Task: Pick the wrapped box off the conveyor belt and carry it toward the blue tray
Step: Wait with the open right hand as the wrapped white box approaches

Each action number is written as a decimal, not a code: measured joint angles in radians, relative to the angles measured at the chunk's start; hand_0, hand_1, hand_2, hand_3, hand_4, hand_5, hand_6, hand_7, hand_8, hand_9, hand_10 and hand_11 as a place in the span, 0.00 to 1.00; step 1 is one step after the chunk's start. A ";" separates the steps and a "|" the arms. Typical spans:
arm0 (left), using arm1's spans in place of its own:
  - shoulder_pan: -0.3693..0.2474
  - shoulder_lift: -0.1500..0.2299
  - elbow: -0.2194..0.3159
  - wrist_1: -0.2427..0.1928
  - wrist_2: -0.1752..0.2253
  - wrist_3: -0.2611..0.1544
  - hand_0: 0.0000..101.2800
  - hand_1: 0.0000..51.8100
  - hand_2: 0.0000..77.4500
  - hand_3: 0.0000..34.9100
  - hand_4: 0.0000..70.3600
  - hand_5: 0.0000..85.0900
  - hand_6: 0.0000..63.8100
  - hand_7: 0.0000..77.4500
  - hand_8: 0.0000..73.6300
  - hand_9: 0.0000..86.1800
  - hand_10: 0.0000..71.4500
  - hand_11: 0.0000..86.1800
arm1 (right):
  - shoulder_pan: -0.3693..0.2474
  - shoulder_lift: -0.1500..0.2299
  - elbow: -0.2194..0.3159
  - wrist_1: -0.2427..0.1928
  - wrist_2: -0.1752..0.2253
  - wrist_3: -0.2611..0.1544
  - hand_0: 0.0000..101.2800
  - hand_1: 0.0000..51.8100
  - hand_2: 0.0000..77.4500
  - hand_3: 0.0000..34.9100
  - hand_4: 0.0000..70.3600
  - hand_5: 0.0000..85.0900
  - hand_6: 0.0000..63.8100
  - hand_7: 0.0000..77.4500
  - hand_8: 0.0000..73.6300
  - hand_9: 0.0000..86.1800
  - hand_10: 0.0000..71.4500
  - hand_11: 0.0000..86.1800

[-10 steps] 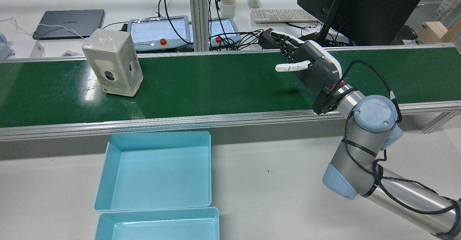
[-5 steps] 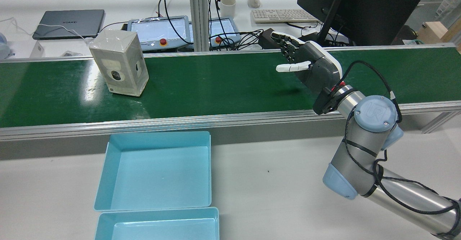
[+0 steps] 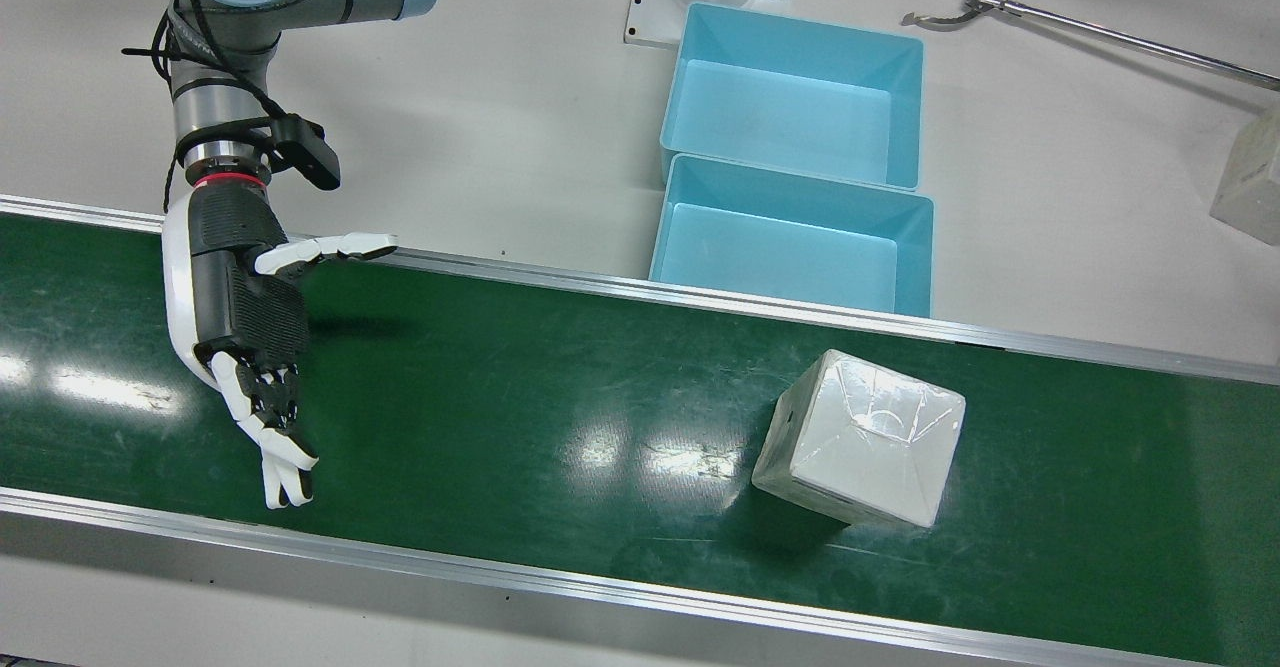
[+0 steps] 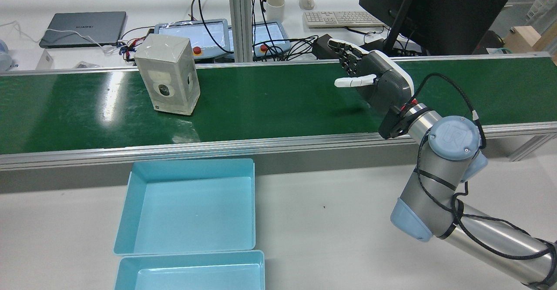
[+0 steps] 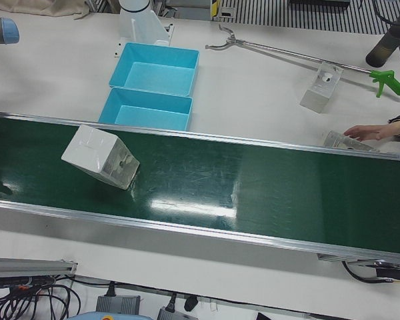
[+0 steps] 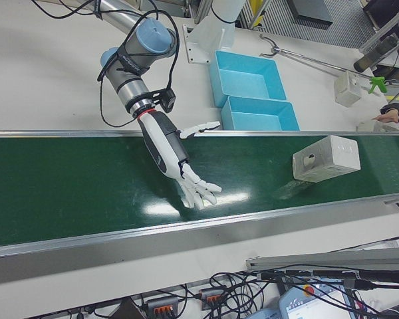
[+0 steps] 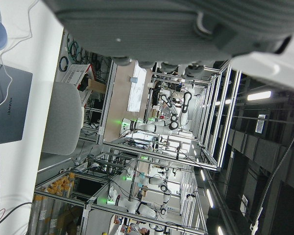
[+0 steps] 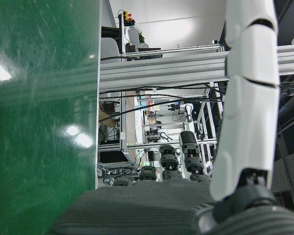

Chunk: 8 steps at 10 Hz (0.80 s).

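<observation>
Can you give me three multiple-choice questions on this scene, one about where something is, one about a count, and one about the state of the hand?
1. Where is the wrapped box?
A. In a blue tray
B. On the green conveyor belt
C. In the right hand

2. How many blue trays sit on the white table beside the belt?
A. One
B. Two
C. Three

3. What is the state of the right hand?
A. Closed around the box
B. Pressed flat on the white table
C. Open over the belt, holding nothing

Answers:
1. B, the box stands on the belt surface, apart from the hand and both trays.
2. B, one tray lies nearest the belt and a second butts against it.
3. C, its fingers are spread above the belt in the rear and front views, with the box well off to one side.
</observation>
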 joint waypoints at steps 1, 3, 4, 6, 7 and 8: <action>0.000 0.000 0.000 0.000 0.000 0.000 0.00 0.00 0.01 0.00 0.00 0.01 0.01 0.01 0.01 0.00 0.00 0.01 | -0.001 0.002 -0.001 0.000 0.000 -0.001 0.46 0.27 0.14 0.00 0.13 0.21 0.04 0.03 0.01 0.04 0.00 0.01; 0.000 0.000 0.000 0.000 0.000 0.000 0.00 0.00 0.01 0.00 0.00 0.01 0.01 0.01 0.01 0.01 0.01 0.01 | -0.003 0.005 -0.002 0.000 0.002 -0.003 0.46 0.27 0.14 0.00 0.14 0.21 0.04 0.03 0.01 0.04 0.00 0.01; 0.000 0.000 0.000 0.000 0.000 0.000 0.00 0.00 0.01 0.00 0.00 0.01 0.01 0.01 0.01 0.00 0.01 0.01 | -0.003 0.005 -0.002 0.000 0.003 -0.003 0.46 0.27 0.14 0.00 0.14 0.21 0.04 0.03 0.01 0.04 0.00 0.01; 0.000 0.000 0.000 0.000 0.000 0.000 0.00 0.00 0.01 0.00 0.00 0.01 0.01 0.01 0.01 0.00 0.01 0.01 | -0.004 0.006 -0.002 0.000 0.003 -0.004 0.46 0.27 0.14 0.00 0.14 0.21 0.04 0.03 0.01 0.04 0.00 0.01; 0.000 0.000 0.000 0.000 0.000 0.000 0.00 0.00 0.01 0.00 0.00 0.01 0.01 0.01 0.01 0.00 0.01 0.01 | -0.004 0.006 -0.002 0.000 0.003 -0.005 0.46 0.27 0.14 0.00 0.14 0.21 0.04 0.03 0.01 0.04 0.00 0.01; 0.000 0.000 0.000 0.000 0.000 0.000 0.00 0.00 0.01 0.00 0.00 0.01 0.01 0.01 0.01 0.00 0.01 0.01 | -0.005 0.006 -0.003 0.000 0.003 -0.006 0.46 0.27 0.14 0.00 0.14 0.21 0.04 0.04 0.01 0.04 0.00 0.01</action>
